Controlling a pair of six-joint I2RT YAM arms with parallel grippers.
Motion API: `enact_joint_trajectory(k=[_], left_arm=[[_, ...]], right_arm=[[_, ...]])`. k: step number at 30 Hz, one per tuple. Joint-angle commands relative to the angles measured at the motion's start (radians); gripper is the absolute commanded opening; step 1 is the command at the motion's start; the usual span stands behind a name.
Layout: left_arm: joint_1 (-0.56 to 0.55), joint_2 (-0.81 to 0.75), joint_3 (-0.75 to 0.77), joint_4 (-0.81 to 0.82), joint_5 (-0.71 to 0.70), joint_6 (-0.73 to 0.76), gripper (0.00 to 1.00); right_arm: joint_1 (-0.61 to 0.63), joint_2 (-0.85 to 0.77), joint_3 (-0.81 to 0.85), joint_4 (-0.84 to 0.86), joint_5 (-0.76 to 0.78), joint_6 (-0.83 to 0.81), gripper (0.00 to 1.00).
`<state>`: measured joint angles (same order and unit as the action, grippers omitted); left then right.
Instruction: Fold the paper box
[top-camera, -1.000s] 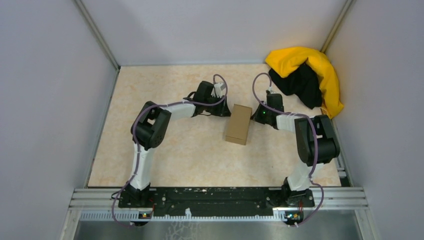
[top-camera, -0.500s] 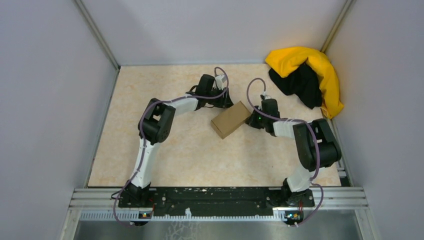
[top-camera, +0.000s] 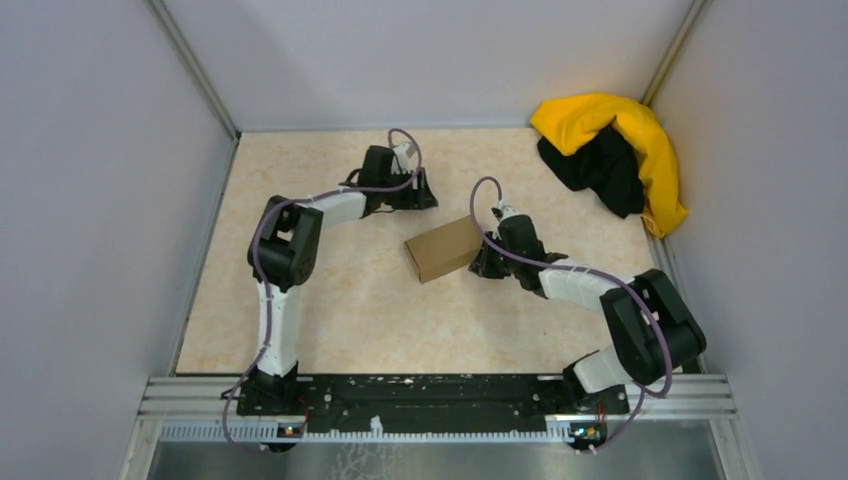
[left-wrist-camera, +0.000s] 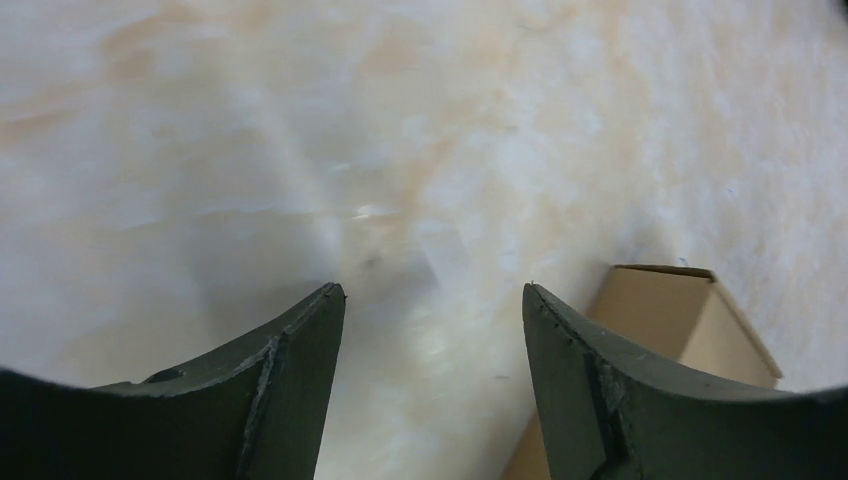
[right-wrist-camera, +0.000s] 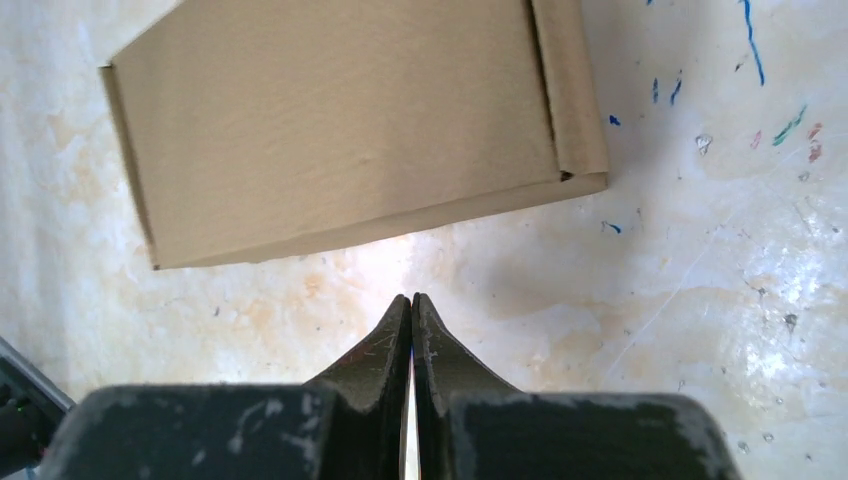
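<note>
The paper box (top-camera: 443, 248) is a closed brown cardboard box lying flat on the marbled tabletop, its long side running left to right and slightly tilted. In the right wrist view the paper box (right-wrist-camera: 340, 130) fills the upper half. My right gripper (right-wrist-camera: 411, 297) is shut with nothing in it, its tips a little above the table, just short of the box's near edge. The right gripper (top-camera: 483, 265) sits by the box's right end. My left gripper (left-wrist-camera: 433, 290) is open and empty above bare table, with a corner of the box (left-wrist-camera: 680, 320) beside its right finger. The left gripper (top-camera: 425, 190) stands behind the box, apart from it.
A yellow-and-black cloth heap (top-camera: 615, 150) lies in the back right corner. Grey walls close in the tabletop (top-camera: 330, 300) on the left, back and right. Small coloured pen marks (right-wrist-camera: 750, 50) dot the table surface to the right of the box.
The box has turned from lengthwise to crosswise and slid left and nearer. My left gripper let go, opened and drew back to the left. My right arm swung left after the box.
</note>
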<state>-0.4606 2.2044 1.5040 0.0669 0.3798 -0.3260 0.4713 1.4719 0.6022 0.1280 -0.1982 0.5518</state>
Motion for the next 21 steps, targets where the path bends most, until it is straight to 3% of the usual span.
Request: enact_joint_trajectory(k=[1,6,9,14,21], left_arm=[[0.077,-0.092,-0.092,-0.038,-0.072,-0.019,0.73],[0.088,-0.281,-0.251,-0.108,-0.171,-0.053,0.69],[0.081,-0.417,-0.361,-0.138,-0.177,-0.081,0.57],[0.041,-0.563,-0.525,-0.132,-0.159,-0.128,0.31],[0.014,-0.598,-0.660,-0.060,-0.142,-0.174,0.25]], right_arm=[[0.033,-0.114,0.024,-0.070,0.076,-0.066,0.00],[0.030,-0.201,0.075,-0.200,0.228,-0.127,0.00],[-0.006,-0.224,0.120,-0.253,0.286,-0.146,0.00],[-0.140,-0.171,0.147,-0.218,0.212,-0.142,0.06],[-0.166,-0.003,0.227,-0.154,0.148,-0.161,0.06]])
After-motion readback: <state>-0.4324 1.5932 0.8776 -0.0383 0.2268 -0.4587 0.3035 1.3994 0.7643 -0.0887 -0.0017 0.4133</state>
